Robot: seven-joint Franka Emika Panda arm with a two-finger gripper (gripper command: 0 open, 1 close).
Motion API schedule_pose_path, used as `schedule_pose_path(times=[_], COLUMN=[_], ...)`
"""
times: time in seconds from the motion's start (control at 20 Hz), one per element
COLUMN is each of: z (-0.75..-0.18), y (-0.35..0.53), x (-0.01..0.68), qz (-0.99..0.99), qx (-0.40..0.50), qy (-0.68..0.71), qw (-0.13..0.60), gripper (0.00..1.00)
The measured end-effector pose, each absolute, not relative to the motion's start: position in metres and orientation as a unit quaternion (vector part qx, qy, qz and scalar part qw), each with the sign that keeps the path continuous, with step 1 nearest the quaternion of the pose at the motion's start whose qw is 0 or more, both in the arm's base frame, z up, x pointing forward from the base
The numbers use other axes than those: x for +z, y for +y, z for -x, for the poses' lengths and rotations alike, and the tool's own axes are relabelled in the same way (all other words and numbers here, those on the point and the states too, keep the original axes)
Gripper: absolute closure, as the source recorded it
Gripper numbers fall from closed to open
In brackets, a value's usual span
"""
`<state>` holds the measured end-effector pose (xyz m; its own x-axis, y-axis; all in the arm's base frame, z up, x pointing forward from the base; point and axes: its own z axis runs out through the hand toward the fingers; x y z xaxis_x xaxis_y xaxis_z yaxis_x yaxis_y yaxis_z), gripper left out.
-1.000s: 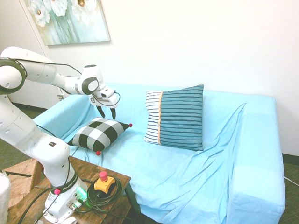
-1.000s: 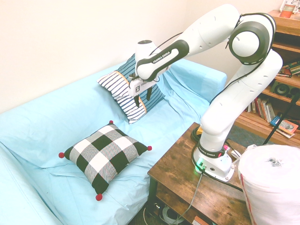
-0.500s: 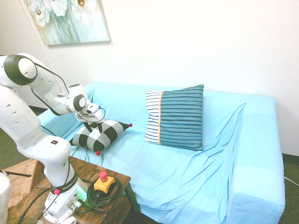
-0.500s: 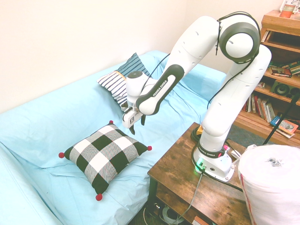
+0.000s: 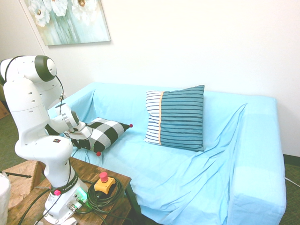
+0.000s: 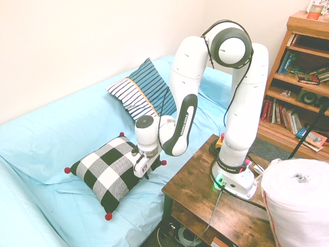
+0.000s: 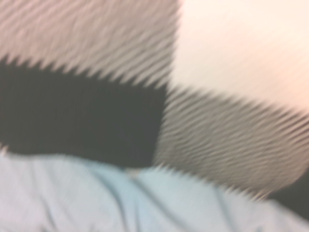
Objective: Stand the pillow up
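One checked pillow (image 6: 110,172) lies flat on the sofa (image 6: 46,128), backrest side of the gripper (image 6: 144,174), the only one, at its table-side edge. Square, no clear long axis; one corner points toward the backrest. Can't tell if gripper is apart or together

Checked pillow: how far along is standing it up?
Done: the gripper is down at the table-side edge of the pillow, whose checks fill most of the wrist view. In hand: apparently the approach for a grasp or push; no lift shows. Left: the standing up itself, as the pillow lies flat on the sofa, unlike the striped cushion leaning on the backrest.
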<state>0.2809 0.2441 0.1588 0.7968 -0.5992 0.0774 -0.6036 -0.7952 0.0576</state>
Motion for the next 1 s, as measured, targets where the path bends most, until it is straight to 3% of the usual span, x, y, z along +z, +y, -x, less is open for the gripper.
schedule_pose_path(times=[0.65,1.0], z=[-0.283,-0.317], y=[0.293,0.297], x=[0.059,0.056], qz=[-0.943,-0.937], qx=[0.025,0.044], qy=[-0.330,-0.346], qw=[0.029,0.017], gripper=[0.00,0.00])
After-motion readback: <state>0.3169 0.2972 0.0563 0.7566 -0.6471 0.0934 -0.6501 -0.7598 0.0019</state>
